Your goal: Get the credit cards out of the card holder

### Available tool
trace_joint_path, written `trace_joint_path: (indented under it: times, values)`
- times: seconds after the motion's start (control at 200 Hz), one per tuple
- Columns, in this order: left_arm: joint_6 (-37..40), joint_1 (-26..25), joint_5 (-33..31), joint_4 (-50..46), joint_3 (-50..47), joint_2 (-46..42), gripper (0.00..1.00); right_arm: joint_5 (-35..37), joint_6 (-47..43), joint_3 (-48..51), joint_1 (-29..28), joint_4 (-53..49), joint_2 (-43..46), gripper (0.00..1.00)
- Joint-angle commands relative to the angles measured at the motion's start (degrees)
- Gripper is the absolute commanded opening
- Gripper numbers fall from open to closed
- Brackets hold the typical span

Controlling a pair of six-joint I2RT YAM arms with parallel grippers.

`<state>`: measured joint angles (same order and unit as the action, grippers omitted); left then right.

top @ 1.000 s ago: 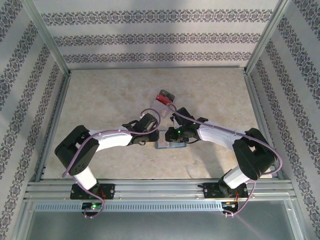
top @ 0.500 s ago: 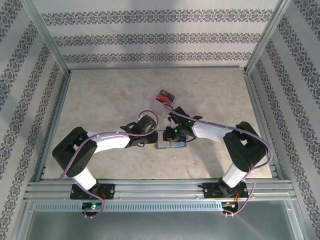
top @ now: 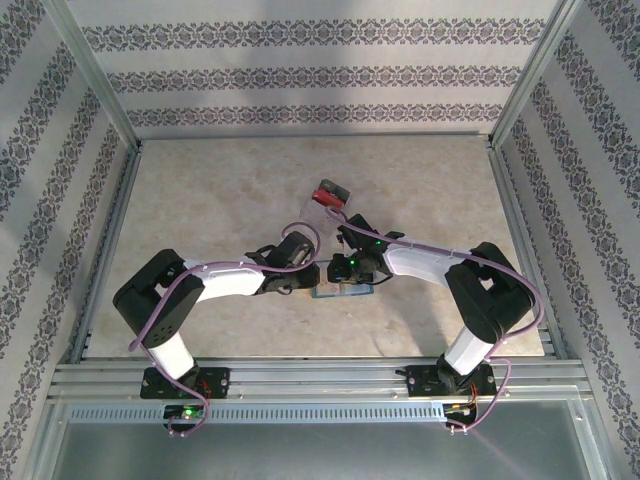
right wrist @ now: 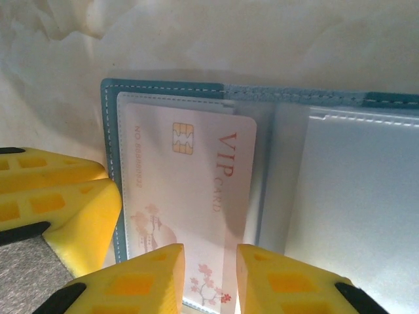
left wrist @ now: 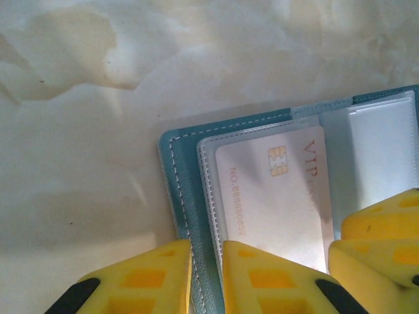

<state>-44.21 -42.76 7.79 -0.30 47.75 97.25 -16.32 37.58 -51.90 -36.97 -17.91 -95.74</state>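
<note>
Card holder (top: 341,292) lies open and flat on the table (top: 200,200), in the near half, just under the two wrists that meet over it. It is at the same place as a second ago; what has changed is the arms. The right arm has pulled its elbow inward and the left arm has leaned more toward the middle, so both tools now stand closer over the holder.

The left gripper (left wrist: 206,248) is at the holder's outer edge. Its jaws are drawn narrow, and the stitched teal border shows in the gap: one finger is over the bare table, the other over the clear sleeve (left wrist: 208,196). Whether it pinches the cover or only presses it down, I cannot tell. The right gripper (right wrist: 209,252) also has a narrow gap, and the lower end of the credit card (right wrist: 196,183) shows between its jaws. The card seems to sit inside its sleeve, with chip and "VIP" print readable. I cannot tell if the jaws already grip it. The neighbour pocket (right wrist: 357,209) looks empty.

I judge that the approach is finished and the pull is not yet begun: one tool to steady, one to draw. No card is out.

Farther back, well apart, stands the clear plastic box (top: 322,207).
</note>
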Motion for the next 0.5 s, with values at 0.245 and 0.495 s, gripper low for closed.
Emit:
trace_joint_path:
  times: [0.245, 0.495]
  values:
    - [-1.41, -0.35, 1.13, 2.54, 0.55, 1.49, 0.16, 1.54, 0.33, 0.46, 0.24, -0.15, -2.70, 0.31]
    - [-1.85, -0.30, 1.43, 2.47, 0.22, 2.02, 0.15, -5.22, 1.94, 2.78, 1.24, 7.36, -1.02, 0.30]
